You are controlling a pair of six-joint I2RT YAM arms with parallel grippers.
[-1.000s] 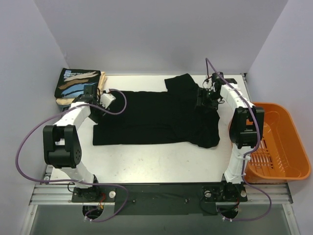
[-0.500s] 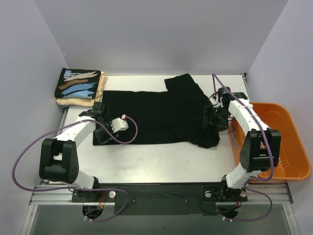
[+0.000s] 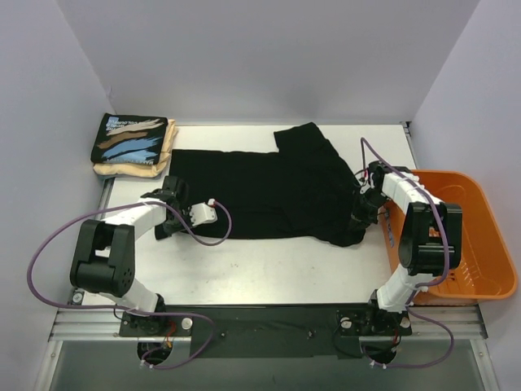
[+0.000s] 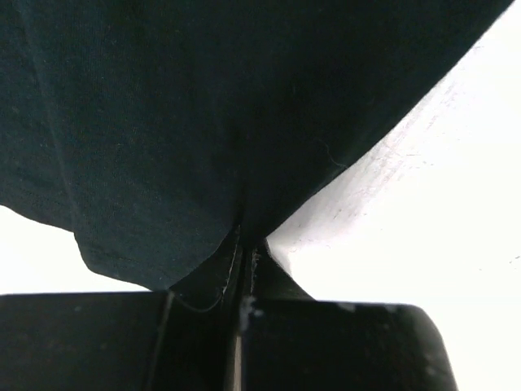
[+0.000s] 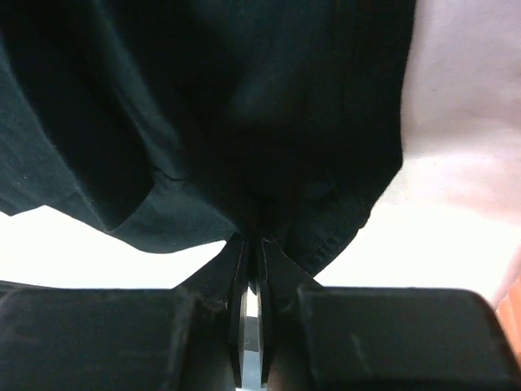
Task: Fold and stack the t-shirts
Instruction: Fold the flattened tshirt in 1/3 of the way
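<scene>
Black plain t-shirt (image 3: 269,191) lies spread flat across the middle of the white table (image 3: 269,265), one sleeve reaching toward the far edge. Left gripper (image 4: 242,265) is at the shirt's near left corner, jaws pressed together with a fold of the hem pinched between them. Right gripper (image 5: 252,248) is at the near right end by the other sleeve, jaws likewise clamped on bunched black cloth. Printed t-shirt (image 3: 130,140) sits folded on top of the folded cream t-shirt (image 3: 134,169) at the far left corner. Orange basket (image 3: 456,181) stands just beyond the table's right edge, next to the right arm.
</scene>
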